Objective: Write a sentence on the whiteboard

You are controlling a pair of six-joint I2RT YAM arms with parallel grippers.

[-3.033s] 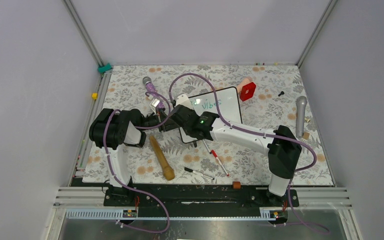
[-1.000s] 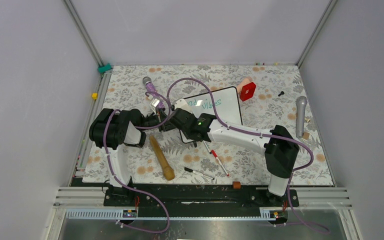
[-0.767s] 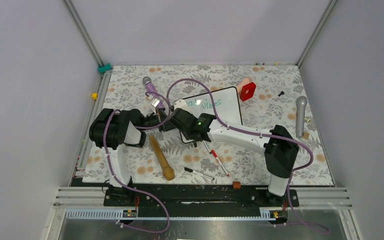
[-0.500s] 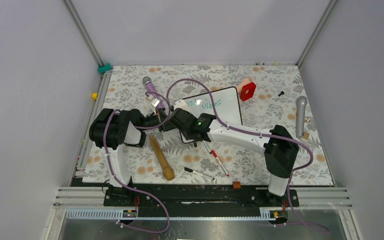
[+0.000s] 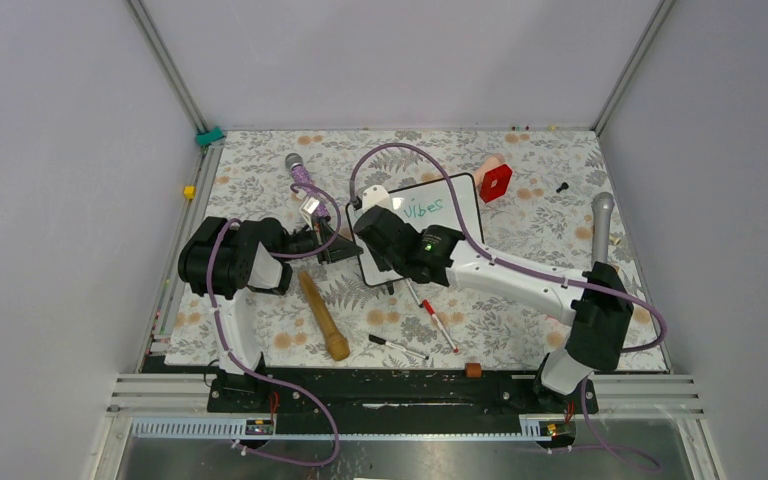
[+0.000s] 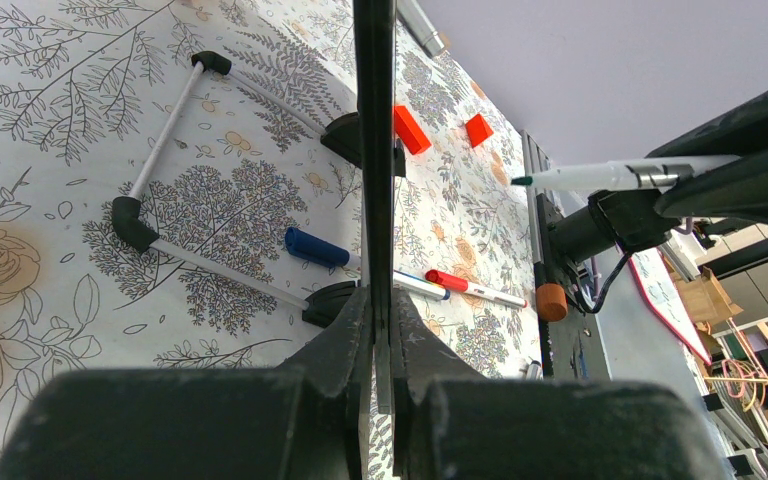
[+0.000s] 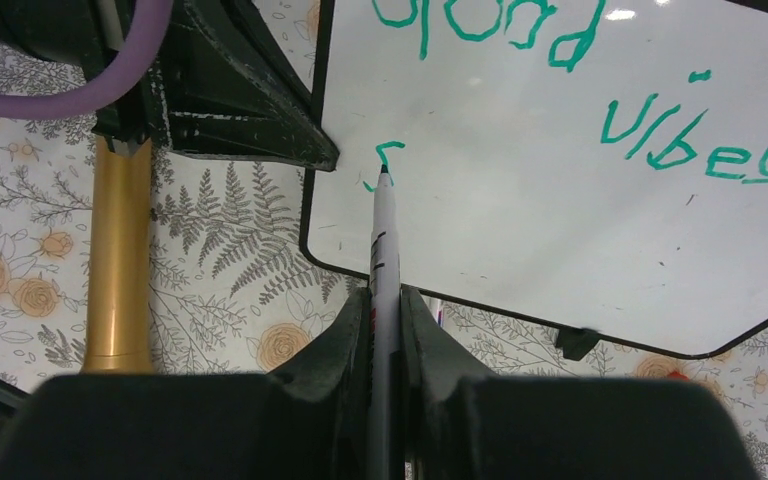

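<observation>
- Clamped whiteboard edge in left jaws, centre of overhead frame.
- Pinched green marker in right jaws, tip at lone "S" under sentence "Good vibes".

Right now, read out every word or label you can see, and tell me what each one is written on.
"Good": green marker, upper line on the whiteboard, tops cropped in the right wrist view.
"Vibes": green, to its right and lower on the board.
"S": a single letter, only just started, at the pen tip.
Print on the pen's barrel: too blurred to read.
</observation>
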